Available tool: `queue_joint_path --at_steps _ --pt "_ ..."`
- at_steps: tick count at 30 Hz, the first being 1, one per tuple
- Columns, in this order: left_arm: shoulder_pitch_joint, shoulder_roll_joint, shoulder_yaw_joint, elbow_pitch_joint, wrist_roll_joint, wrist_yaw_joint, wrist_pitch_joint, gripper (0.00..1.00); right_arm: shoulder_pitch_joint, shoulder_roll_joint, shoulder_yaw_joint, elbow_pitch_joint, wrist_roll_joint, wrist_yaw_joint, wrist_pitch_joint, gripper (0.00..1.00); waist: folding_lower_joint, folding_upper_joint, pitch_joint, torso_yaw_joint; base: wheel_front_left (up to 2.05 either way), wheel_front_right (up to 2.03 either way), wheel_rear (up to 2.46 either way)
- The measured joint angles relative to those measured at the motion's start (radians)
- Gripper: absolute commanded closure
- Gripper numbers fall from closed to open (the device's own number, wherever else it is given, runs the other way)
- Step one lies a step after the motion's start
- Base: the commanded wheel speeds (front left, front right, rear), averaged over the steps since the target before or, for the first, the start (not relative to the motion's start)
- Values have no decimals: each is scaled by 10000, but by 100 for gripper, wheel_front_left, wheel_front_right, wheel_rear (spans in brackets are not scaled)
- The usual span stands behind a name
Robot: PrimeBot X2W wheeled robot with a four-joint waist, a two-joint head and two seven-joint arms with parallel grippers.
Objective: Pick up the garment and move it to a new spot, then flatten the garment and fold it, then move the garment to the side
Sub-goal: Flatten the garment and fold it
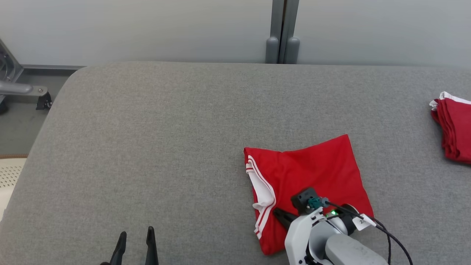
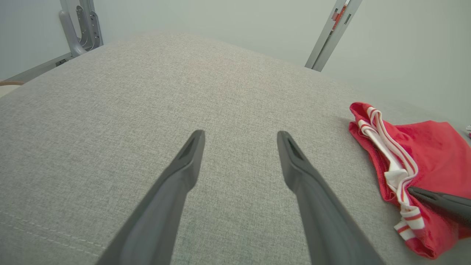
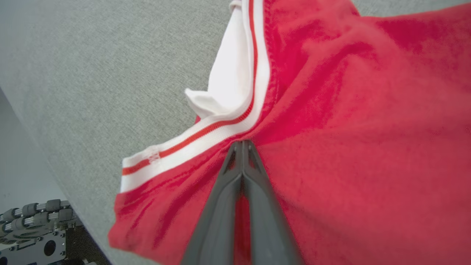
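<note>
Head view puts my folded red garment (image 1: 316, 169) lower right of centre on the grey cushion (image 1: 147, 129). My right gripper (image 1: 276, 211) is clenched on its fabric beside the white striped trim (image 1: 262, 187); my left gripper (image 1: 136, 232), lower left, stands released over bare cushion.

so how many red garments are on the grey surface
2. One folded garment lies front right, pinched by the shut right pincer. A darker red pile sits at the far right edge, cut off by the frame, so it may hold more than one.
</note>
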Motion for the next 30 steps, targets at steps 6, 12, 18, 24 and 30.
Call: queue_joint_path --at_steps 6,12,18,24,30 --pt "-10 0 -2 33 -40 10 0 0 -128 527 303 161 -13 0 -86 100 0 0 -66 5 0 0 0" --pt "-12 0 19 82 -44 50 0 0 -155 654 585 -77 451 0 -608 100 0 0 -244 -106 0 0 0" --pt "22 0 213 -17 19 81 0 0 33 311 -130 -779 637 2 -2000 100 0 0 -512 -347 0 0 0" --pt "152 0 449 -138 198 15 0 0 876 -715 -2151 -1988 4 0 -2596 0 0 0 -765 -621 0 0 0" --pt "161 0 593 -151 451 -173 0 0 2622 -1076 -5145 -4226 -1135 0 -2637 0 0 0 -926 -773 0 0 0"
